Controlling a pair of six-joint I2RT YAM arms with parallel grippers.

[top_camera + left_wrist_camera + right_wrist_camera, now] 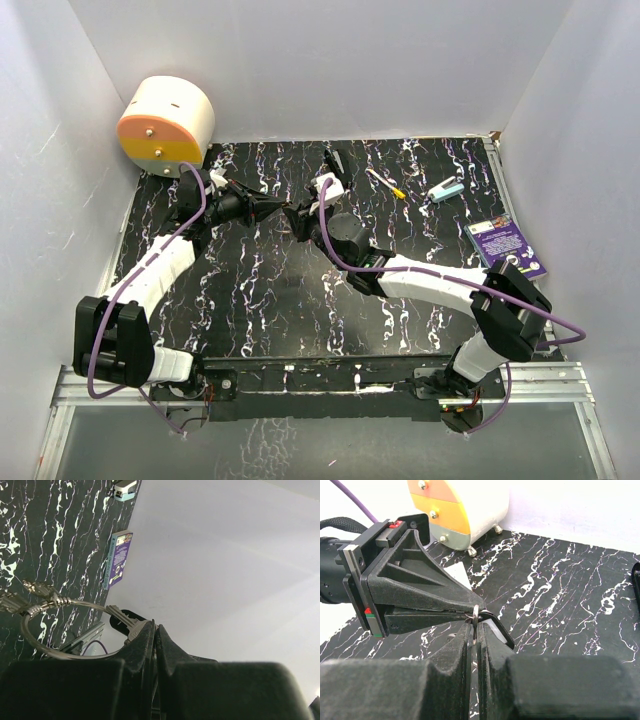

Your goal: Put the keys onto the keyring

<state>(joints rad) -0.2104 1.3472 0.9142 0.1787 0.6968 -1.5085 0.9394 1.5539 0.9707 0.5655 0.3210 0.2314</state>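
Meeting above the counter (250, 300) toward its far edge, the right pincer (474, 627) clamps the keyring (82, 603) while the left pincer (154, 626) pinches one of the keys (119, 614) at it; others seem already threaded.

No readable text anywhere, print on the purple booklet (505, 248) cover too small to make out

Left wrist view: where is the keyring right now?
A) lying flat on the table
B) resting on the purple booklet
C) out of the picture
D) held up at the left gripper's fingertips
D: the keyring loops through the air, and its wire runs into the shut tips of the left gripper.
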